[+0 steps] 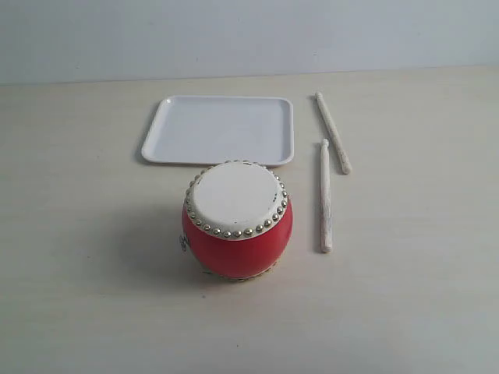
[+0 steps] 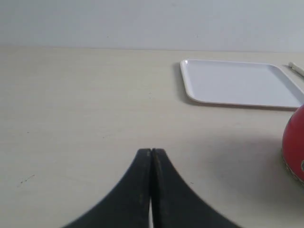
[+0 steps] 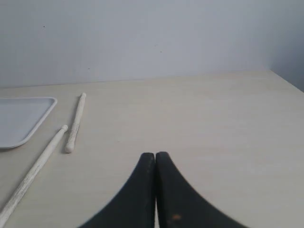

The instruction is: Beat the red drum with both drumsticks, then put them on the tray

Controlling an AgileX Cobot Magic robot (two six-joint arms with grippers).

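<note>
I stood at what looked like a robot test bench in a lab or studio rather than a lived-in room. A pale, faintly wood-grained table (image 1: 78, 312) ran back to a plain light-grey wall (image 1: 234, 31), all evenly lit. On it a few props lay in a tidy group: a white tray (image 1: 221, 129), a red drum (image 1: 236, 218) just before it, and two drumsticks (image 1: 325, 195) beside them. My black left claw (image 2: 151, 153) and right claw (image 3: 155, 154) hung over that same surface.

No writing, label or number can be read on the red drum (image 1: 236, 248), tray (image 1: 221, 128) or drumsticks (image 1: 325, 195).
</note>
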